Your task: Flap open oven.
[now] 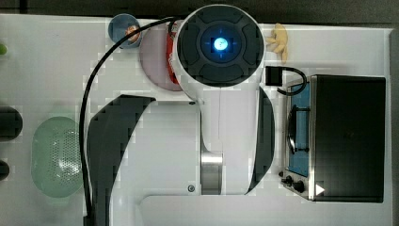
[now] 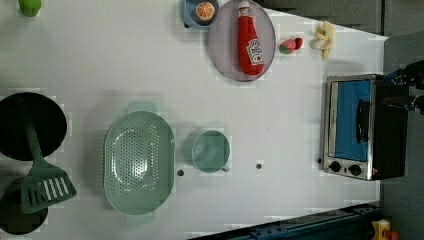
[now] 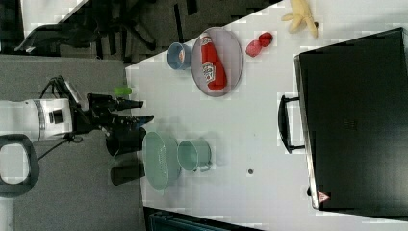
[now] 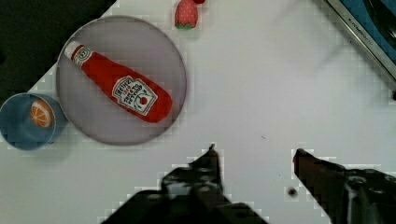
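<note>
The oven (image 1: 348, 136) stands at the top view's right, its black top up and its blue glass door (image 1: 299, 125) closed, with the bar handle (image 1: 291, 129) across it. It also sits at the left view's right, oven (image 2: 360, 127), and fills the right view's right, oven (image 3: 356, 120). One corner of the oven (image 4: 369, 28) appears in the wrist view. My gripper (image 4: 257, 151) is open with nothing between its fingers, held above bare table between the plate and the oven. The gripper (image 3: 144, 110) hangs far from the handle (image 3: 284, 122).
A ketchup bottle (image 2: 250, 42) lies on a grey plate (image 2: 225, 55), beside a blue bowl (image 2: 200, 12) holding an orange slice. A strawberry (image 2: 290, 45) and a banana (image 2: 324, 36) lie near the oven. A green colander (image 2: 139, 170), a green cup (image 2: 211, 151) and a spatula (image 2: 45, 185) sit further off.
</note>
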